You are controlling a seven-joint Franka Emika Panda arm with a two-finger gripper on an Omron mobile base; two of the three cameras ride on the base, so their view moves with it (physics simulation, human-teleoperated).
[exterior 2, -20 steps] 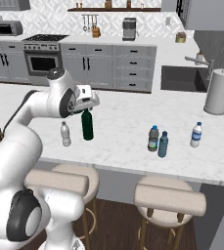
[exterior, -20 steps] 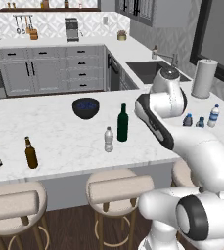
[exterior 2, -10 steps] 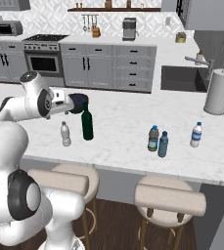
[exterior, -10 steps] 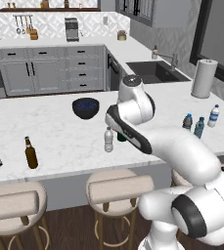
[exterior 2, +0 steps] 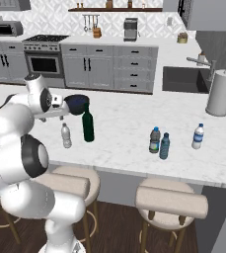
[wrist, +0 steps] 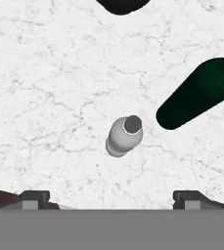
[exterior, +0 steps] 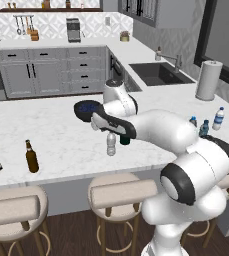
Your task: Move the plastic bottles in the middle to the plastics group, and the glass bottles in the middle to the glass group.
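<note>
While a second ago the arm stood near the green wine bottle, it has since swung left across the counter (exterior: 46,125), and the gripper (wrist: 108,197) now hangs above the middle with its jaws spread wide, holding nothing. Nearest the stools, one small clear plastic bottle (wrist: 124,135) stands upright just beside the single dark green wine bottle (exterior 2: 88,127) (they look apart, not touching). One brown beer bottle (exterior: 31,156) stands alone well to the left. A dark bowl (exterior 2: 76,103) sits behind the green bottle. Further along to the right I count three small water bottles (exterior 2: 155,140), two close together and one nearer the paper towel roll (exterior 2: 221,93). Three stools (exterior 2: 171,202) sit below the counter edge.
</note>
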